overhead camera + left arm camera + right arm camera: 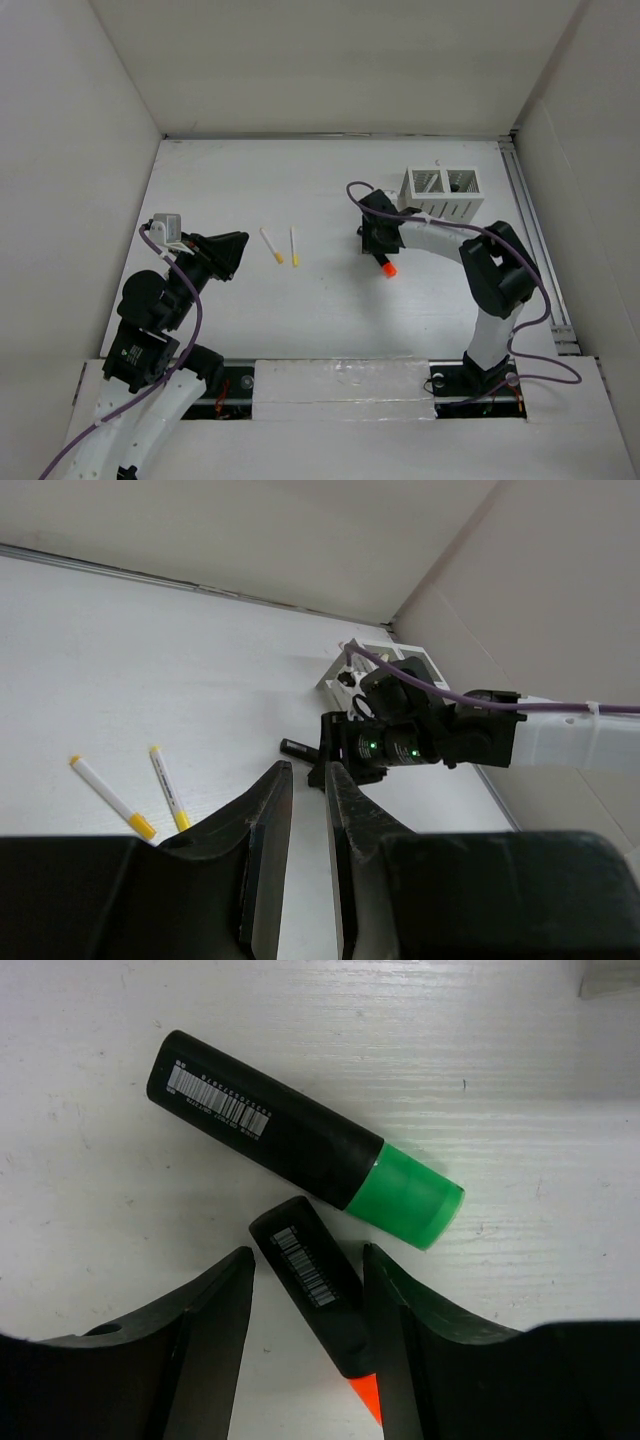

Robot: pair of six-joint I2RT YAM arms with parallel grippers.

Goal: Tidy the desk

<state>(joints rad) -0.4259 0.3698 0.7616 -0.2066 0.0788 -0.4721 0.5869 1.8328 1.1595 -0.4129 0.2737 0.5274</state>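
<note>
The large flat white desk (250, 190) fills the top view, with walls on three sides and a metal rail (528, 215) along its 3 o'clock edge.

The right gripper (308, 1260) points down at a black highlighter with an orange cap (322, 1295). Its jaws are wide and stand on both sides of the barrel, but they are not closed on it; white table shows beside one finger. I judge that it stands so in order to take this highlighter. A black highlighter with a green cap (300, 1140) lies just beside it, at 12 o'clock in the wrist view, so a closing finger may push it.

The white slotted two-compartment box (440, 193) stands near, at 1 o'clock from this gripper, and is probably where the pens go. The way there looks free.

Two thin white pens with yellow caps (283, 246) lie almost parallel, at 9 o'clock from the right gripper. The left gripper (308, 775) is high and near them, and it points at them from their 9 o'clock side. Its jaws are narrow, only a slit, and hold nothing. There is open room at 12 o'clock, towards the far wall.
</note>
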